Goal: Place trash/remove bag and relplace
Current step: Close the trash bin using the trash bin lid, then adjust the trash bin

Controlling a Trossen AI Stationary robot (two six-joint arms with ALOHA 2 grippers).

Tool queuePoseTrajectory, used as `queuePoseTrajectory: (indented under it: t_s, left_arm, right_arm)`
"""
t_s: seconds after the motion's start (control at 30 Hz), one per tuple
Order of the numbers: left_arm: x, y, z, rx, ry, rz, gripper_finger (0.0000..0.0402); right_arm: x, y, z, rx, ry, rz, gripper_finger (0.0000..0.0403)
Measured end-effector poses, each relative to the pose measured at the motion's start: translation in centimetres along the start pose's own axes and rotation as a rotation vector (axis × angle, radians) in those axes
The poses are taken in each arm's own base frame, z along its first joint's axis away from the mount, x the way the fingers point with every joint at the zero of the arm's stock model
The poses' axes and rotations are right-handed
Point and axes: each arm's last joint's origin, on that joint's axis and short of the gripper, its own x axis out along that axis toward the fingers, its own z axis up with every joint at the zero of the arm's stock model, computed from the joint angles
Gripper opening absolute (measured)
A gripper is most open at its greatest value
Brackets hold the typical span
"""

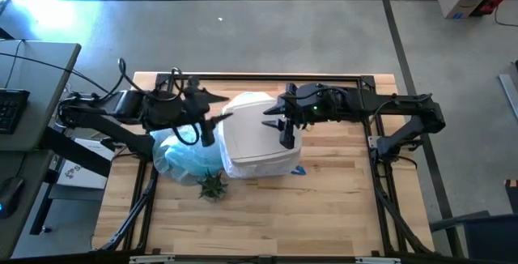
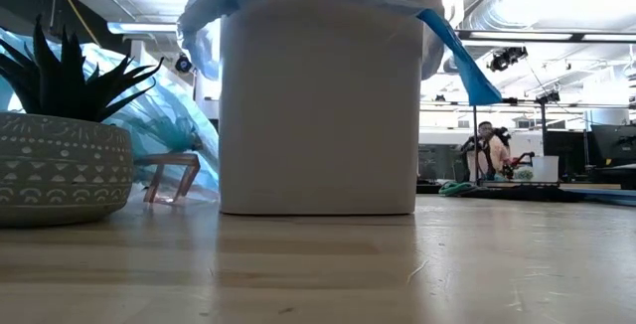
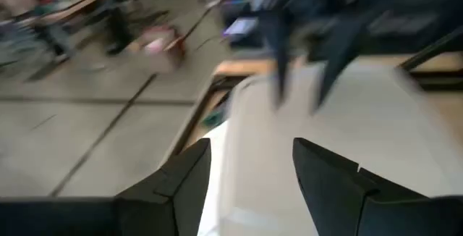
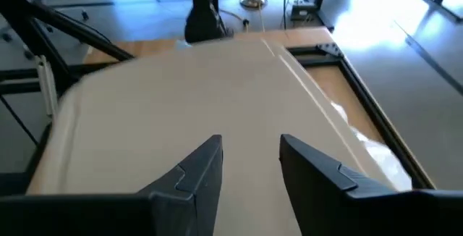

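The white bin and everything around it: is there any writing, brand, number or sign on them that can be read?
None can be read.
White bin: plain walls, no label showing.
Plant pot: only a pattern of triangles and dots, no letters.
White box beside the table's left edge: dark marks, too small to read.
Keyboard on the desk at far left: keys too small to read.

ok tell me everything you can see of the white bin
The white bin stands upright near the middle of the wooden table. It looks like smooth matte plastic, boxy with rounded corners, its lid shut on top. A thin whitish liner with a blue drawstring hangs out over its rim. A loose crumpled blue bag lies against its left side. Both pincers hover just above the lid, apparently not touching it.
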Motion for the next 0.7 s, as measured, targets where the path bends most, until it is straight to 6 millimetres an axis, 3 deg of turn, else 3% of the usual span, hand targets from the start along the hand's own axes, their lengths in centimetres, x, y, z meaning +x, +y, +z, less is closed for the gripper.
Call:
queuePoseTrajectory:
  t_s: [0.17,0.37,0.53,0.7]
  left_arm:
    - [-0.8,1.9,-1.4,-0.010,0.121,0.132,0.0172]
    - [-0.2,2.3,-2.9,-0.018,0.234,0.164,0.0167]
    - [1.1,3.4,-5.3,0.002,0.314,0.282,0.0163]
    - [2.6,5.2,-7.8,-0.037,0.332,0.343,0.0151]
  right_arm:
    - [-1.5,1.8,0.7,-0.030,0.016,0.046,0.0128]
    - [-3.9,6.1,0.8,-0.035,0.061,0.152,0.0128]
    - [-5.3,9.9,-0.9,0.004,0.119,0.132,0.0128]
    - [-4.4,12.2,-4.0,0.078,0.175,0.070,0.0128]
